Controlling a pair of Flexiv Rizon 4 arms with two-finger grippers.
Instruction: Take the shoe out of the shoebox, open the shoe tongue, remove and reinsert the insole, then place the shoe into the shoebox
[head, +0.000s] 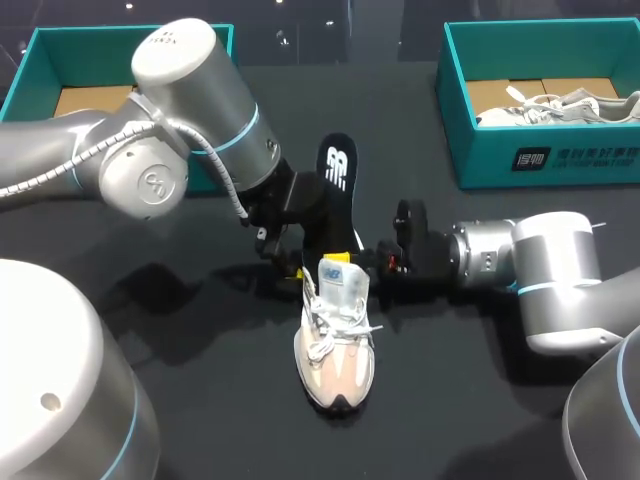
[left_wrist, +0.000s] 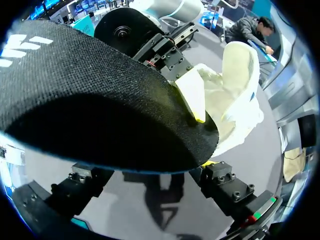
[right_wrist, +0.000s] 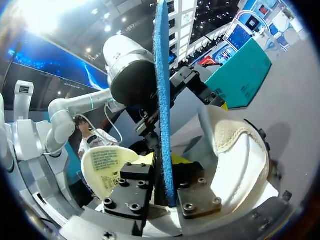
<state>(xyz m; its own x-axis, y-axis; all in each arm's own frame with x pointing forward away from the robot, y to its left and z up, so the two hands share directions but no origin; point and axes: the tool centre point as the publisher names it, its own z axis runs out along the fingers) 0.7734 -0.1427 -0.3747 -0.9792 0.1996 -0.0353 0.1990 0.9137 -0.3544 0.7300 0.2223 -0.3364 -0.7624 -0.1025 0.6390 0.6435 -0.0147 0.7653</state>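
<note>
A pale pink and white shoe (head: 335, 350) stands at the table's middle, toe toward the front edge, its tongue (right_wrist: 107, 167) pulled forward. The black insole (head: 340, 185) rises on end from the shoe's heel opening. My right gripper (head: 372, 258) comes in from the right. The insole (right_wrist: 162, 100) stands edge-on between its fingers, with a thin dark gap on one side, so it is only slightly open. My left gripper (head: 292, 255) sits behind the heel with its fingers wide apart, the insole (left_wrist: 90, 100) lying across just ahead of them. The heel collar (left_wrist: 235, 95) shows beyond.
A teal shoebox (head: 560, 160) at the back right holds another pale shoe (head: 560, 105). A second teal shoebox (head: 30, 60) stands at the back left, partly behind my left arm. The dark tabletop lies bare in front of the shoe.
</note>
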